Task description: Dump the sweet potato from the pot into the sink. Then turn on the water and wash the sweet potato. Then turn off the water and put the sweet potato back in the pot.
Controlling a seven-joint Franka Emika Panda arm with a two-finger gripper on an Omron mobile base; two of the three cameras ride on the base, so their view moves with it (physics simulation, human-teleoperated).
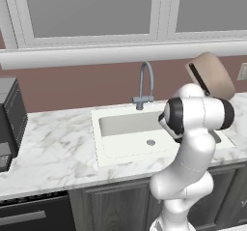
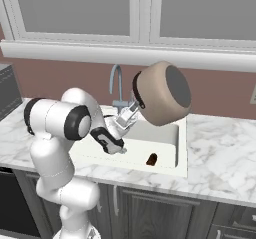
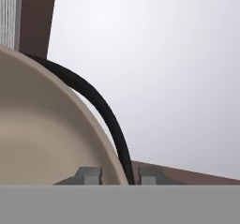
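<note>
My gripper (image 2: 133, 109) is shut on the rim of the pot (image 2: 162, 93) by its dark loop handle, holding it in the air above the sink (image 2: 182, 150). The tan pot is tipped on its side, its dark base facing right and its mouth facing away to the left. In the left base view the pot (image 1: 212, 75) hangs high above the sink (image 1: 96, 128), right of the arm. The hand view has the pot's pale inside (image 3: 42, 138) and black handle, with the rim between my gripper's (image 3: 120, 176) fingertips. The sweet potato (image 2: 151, 158) lies in the basin near its front wall.
A grey gooseneck faucet (image 1: 144, 85) stands behind the basin, just left of the raised pot (image 2: 116, 85). A dark boxy appliance (image 1: 9, 119) sits on the marble counter at far left. Windows and a wall outlet (image 1: 242, 71) are behind.
</note>
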